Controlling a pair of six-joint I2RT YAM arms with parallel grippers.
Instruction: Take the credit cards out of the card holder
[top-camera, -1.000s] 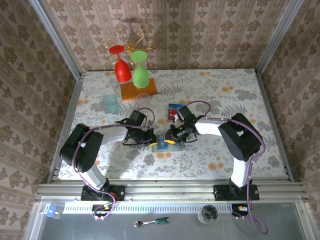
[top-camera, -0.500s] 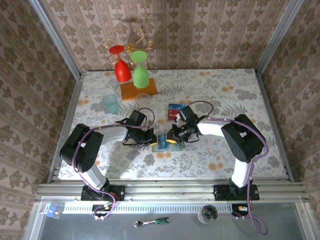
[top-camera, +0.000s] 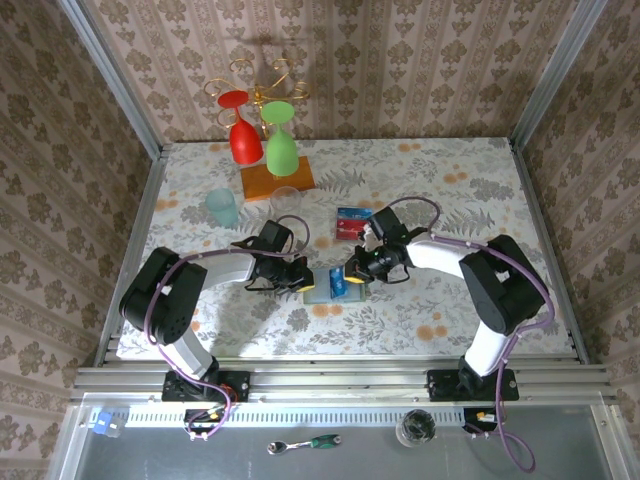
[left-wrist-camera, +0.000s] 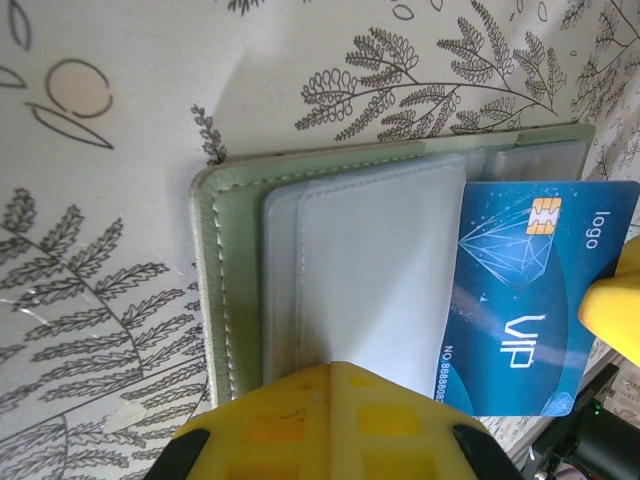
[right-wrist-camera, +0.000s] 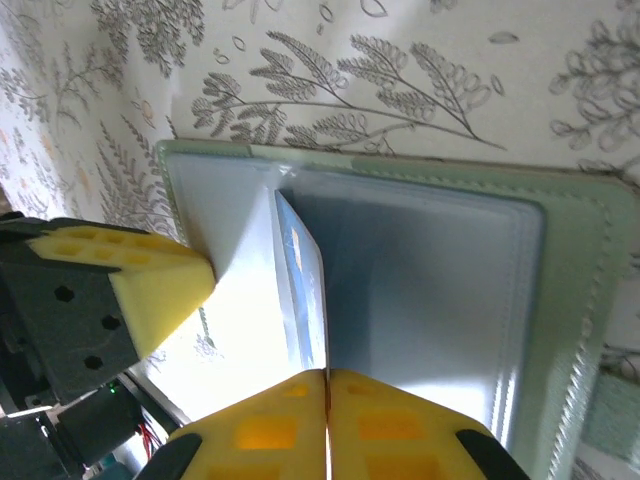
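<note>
The sage-green card holder (top-camera: 318, 286) lies open on the table between my two arms. My left gripper (left-wrist-camera: 345, 372) is shut, with its yellow tips resting on the bluish-grey pocket panel (left-wrist-camera: 370, 260) of the card holder (left-wrist-camera: 212, 290). A blue credit card (left-wrist-camera: 530, 300) sticks about halfway out of that pocket toward the right. My right gripper (right-wrist-camera: 327, 376) is shut on the edge of this blue card (right-wrist-camera: 300, 275), which slants up out of the holder (right-wrist-camera: 585, 300). More credit cards (top-camera: 350, 221), red and blue, lie on the table behind the holder.
At the back left, a red glass (top-camera: 244, 138) and a green glass (top-camera: 281, 146) hang on a rack with an orange base (top-camera: 277, 181). A teal cup (top-camera: 223, 207) and a clear cup (top-camera: 287, 201) stand nearby. The left fingertip (right-wrist-camera: 150, 285) is close beside the card.
My right gripper has closed on the blue card and moved right, drawing it partway out of the holder. The left gripper has stayed on the holder.
</note>
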